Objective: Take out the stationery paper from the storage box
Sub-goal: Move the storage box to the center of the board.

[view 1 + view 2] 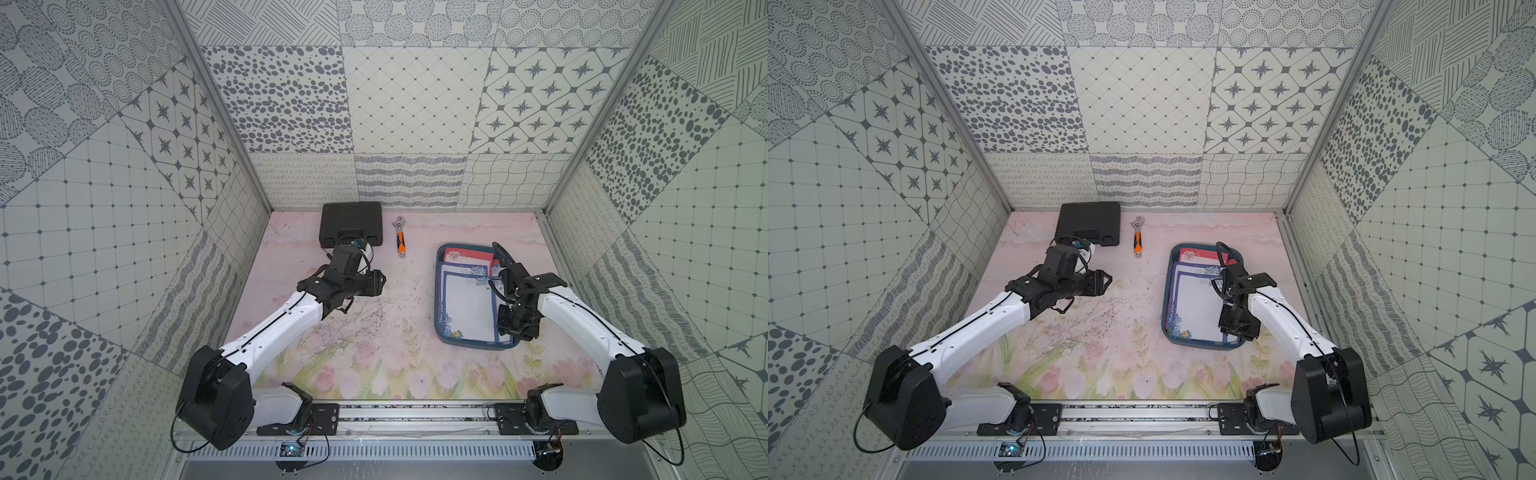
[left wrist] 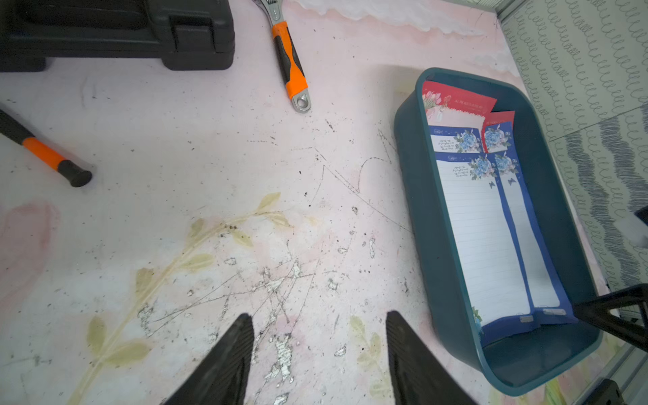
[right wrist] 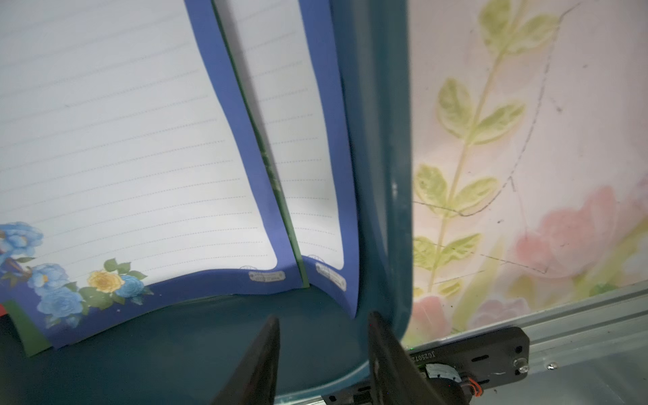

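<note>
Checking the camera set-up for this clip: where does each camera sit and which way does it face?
Top views: high behind the robot, facing down toward the back wall; left arm, right arm, box, case and wrench show.
Left wrist: on the left arm, facing the table past its open left hand.
Right wrist: on the right arm, close over the box's near corner and paper; the right hand shows.
Shared: all four show box and paper.

White arm segments (image 1: 286, 320), bulky black joints (image 1: 216, 395).
</note>
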### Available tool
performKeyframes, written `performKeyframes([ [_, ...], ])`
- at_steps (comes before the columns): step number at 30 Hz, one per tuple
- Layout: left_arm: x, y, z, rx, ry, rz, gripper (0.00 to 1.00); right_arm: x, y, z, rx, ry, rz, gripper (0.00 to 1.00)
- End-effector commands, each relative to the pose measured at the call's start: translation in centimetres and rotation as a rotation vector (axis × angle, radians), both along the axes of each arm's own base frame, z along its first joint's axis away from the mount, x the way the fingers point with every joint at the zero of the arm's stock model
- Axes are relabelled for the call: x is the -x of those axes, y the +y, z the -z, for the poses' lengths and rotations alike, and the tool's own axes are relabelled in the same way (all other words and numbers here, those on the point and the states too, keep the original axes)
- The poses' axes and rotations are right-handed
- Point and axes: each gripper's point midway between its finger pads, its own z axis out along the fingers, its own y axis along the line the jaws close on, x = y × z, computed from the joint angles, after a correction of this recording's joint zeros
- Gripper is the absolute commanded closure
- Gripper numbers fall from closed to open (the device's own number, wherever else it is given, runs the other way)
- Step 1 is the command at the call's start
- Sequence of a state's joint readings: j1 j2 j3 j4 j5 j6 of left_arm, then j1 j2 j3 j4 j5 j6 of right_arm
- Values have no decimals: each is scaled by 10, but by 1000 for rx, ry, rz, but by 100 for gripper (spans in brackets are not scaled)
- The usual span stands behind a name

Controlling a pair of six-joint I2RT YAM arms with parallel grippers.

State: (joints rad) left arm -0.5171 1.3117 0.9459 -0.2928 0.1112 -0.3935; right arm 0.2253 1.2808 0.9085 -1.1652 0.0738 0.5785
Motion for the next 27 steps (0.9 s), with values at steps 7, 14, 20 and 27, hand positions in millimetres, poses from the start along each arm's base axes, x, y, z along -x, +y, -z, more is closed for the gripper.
performKeyframes([
  [7, -11, -4, -7, -14, -33, -40, 39, -35, 54, -1, -138, -38, -63, 58],
  [14, -7, -2, -2, -25, -9, -45, 39, -42, 108, 20, -197, 36, -193, 63],
  [20, -7, -3, 0, -18, 2, -50, 39, -11, 97, 21, -185, 74, -195, 63],
  [27, -14, -7, 0, -23, 1, -50, 39, 25, 85, 20, -199, 126, -178, 61],
])
